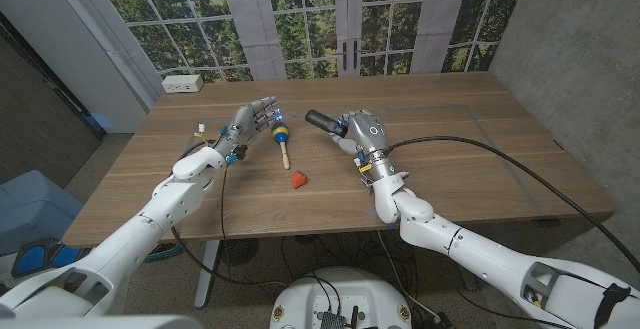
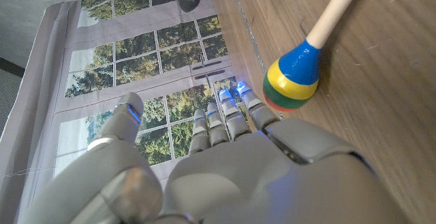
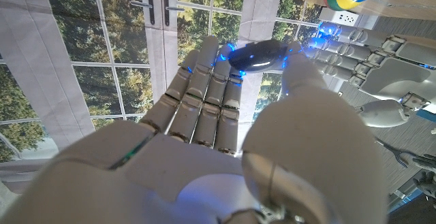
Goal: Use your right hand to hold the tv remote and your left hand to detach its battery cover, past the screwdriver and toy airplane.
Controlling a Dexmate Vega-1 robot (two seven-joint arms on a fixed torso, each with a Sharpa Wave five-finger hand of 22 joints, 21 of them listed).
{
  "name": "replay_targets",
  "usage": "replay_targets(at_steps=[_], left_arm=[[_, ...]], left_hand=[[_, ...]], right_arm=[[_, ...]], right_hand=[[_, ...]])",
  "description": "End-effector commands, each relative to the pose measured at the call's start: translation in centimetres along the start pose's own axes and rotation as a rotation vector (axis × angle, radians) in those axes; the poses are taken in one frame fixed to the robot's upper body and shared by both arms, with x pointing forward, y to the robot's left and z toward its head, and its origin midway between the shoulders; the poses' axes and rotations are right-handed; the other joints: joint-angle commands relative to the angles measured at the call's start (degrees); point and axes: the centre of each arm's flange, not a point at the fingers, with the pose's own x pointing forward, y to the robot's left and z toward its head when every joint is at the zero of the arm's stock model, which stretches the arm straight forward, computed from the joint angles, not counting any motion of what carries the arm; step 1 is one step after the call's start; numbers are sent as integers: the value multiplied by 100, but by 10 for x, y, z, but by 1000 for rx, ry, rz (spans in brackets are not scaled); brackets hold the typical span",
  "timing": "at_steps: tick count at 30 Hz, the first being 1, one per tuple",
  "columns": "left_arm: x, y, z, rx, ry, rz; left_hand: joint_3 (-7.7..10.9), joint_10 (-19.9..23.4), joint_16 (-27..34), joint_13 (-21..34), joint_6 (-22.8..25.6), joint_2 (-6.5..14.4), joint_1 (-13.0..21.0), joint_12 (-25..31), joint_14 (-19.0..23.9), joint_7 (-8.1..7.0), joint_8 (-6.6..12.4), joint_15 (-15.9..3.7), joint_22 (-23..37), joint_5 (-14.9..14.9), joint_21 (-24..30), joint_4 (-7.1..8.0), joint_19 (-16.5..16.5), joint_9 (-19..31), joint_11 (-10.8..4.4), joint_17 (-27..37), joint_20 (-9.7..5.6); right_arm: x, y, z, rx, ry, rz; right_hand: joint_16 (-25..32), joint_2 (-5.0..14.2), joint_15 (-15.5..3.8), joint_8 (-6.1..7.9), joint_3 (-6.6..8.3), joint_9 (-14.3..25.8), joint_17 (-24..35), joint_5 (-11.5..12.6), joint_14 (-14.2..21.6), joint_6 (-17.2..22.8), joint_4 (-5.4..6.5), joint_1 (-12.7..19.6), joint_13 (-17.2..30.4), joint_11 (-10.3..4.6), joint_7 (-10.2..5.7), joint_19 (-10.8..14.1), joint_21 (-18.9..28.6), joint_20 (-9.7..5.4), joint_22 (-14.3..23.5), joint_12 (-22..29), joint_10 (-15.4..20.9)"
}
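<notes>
We see the right hand (image 1: 362, 135) raised over the table (image 1: 470, 139), fingers (image 3: 204, 81) and thumb pinching the dark tv remote (image 1: 322, 121) held clear of the wood; left hand (image 1: 250, 121) empty, fingers (image 2: 225, 118) extended and slightly apart, just beside the coloured maraca (image 1: 281, 139); small red toy airplane (image 1: 298, 180) lies nearer us.
</notes>
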Motion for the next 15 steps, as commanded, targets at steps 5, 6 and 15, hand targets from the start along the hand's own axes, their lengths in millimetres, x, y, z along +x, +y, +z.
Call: replay_targets(at_steps=[5,6,15], left_arm=[[10,-11,10,7,22,-109],[10,-12,11,10,23,-112],[14,-20,16,56,44,-131]], left_hand=[[-69,-32,-48,32,-11,-152,38,-49,-67,14,-2,-17,22,6,-50,11,-97,20,49,29,110],[-69,-36,-50,33,-19,-159,53,-52,-70,16,-3,-20,23,8,-51,6,-97,21,67,30,114],[-11,121,35,50,136,-191,467,-14,207,25,81,-153,28,30,-55,-34,-18,34,0,43,205]], right_arm=[[8,-2,9,27,-33,-46],[8,-2,9,28,-36,-50],[9,-6,12,32,-50,-76]], right_hand=[[-62,726,-817,36,174,17,84,31,98,599,-38,766,-10,-983,-598,-63,66,-117,17,20,998],[-67,725,-817,35,174,14,88,32,97,601,-38,766,1,-981,-602,-64,69,-116,17,25,997],[-133,719,-822,43,176,10,154,42,117,607,-37,766,8,-986,-609,-82,102,-119,15,17,993]])
